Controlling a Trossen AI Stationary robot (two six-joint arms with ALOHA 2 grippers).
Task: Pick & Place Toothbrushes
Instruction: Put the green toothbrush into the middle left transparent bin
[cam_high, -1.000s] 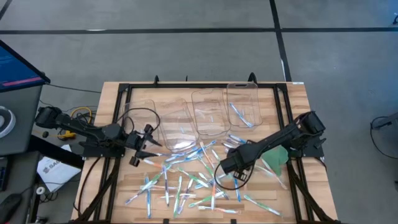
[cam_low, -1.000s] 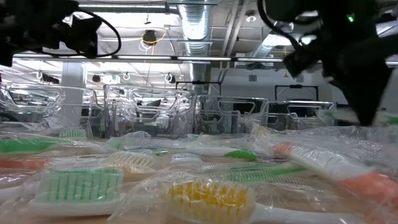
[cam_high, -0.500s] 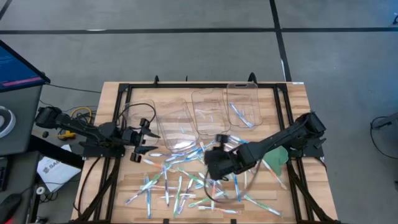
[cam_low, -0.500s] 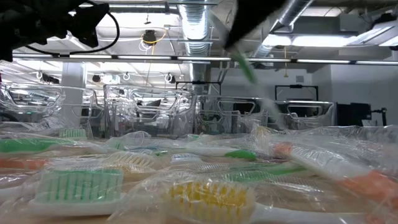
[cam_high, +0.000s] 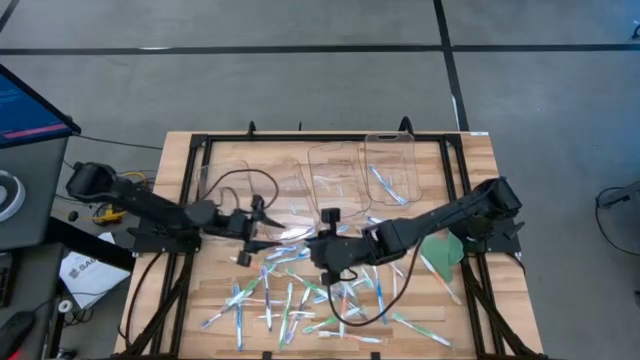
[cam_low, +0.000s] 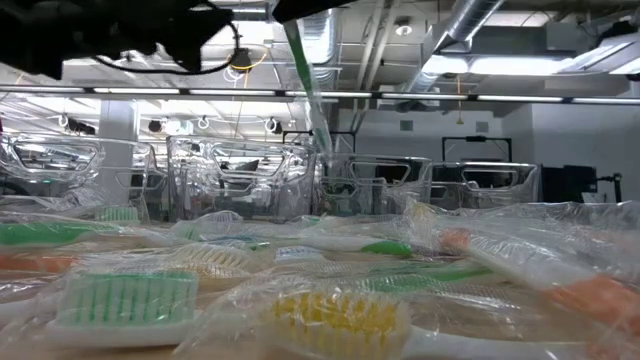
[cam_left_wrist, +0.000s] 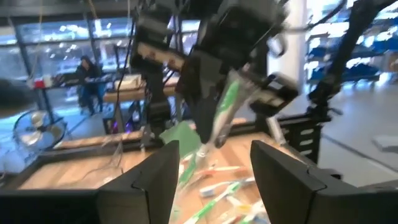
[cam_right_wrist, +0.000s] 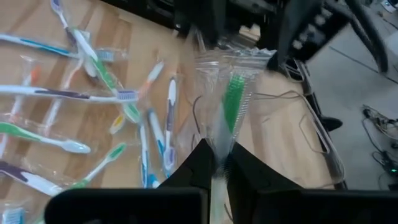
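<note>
Many wrapped toothbrushes (cam_high: 300, 290) lie scattered on the wooden table's near half. My right gripper (cam_high: 320, 250) hangs above the pile near the table's middle, shut on a green-and-white toothbrush in a clear wrapper (cam_right_wrist: 231, 102), which also shows in the low view as the toothbrush (cam_low: 305, 85). My left gripper (cam_high: 268, 230) stands open just to its left, pointing level at it. In the left wrist view the toothbrush (cam_left_wrist: 221, 115) hangs ahead of the gap between the left fingers (cam_left_wrist: 155, 180), apart from them. My right gripper pinches one end of the wrapped toothbrush (cam_right_wrist: 217, 149) between its two fingers, with the wrapper caught in the hold. The fingers slant down toward the table's left. The toothbrush sticks out beyond the fingertips, tilted, lifted clear of the pile.
Four clear plastic bins (cam_high: 335, 180) stand in a row on the table's far half; the right one (cam_high: 390, 165) holds a few toothbrushes. A flat green piece (cam_high: 442, 250) lies under the right arm. A black frame (cam_high: 200, 150) edges the table.
My right gripper has risen from the pile with the green toothbrush, gone toward the table's left and turned its wrist, so the toothbrush now hangs clear. My left gripper has moved toward the table's middle, toward the toothbrush, staying open.
</note>
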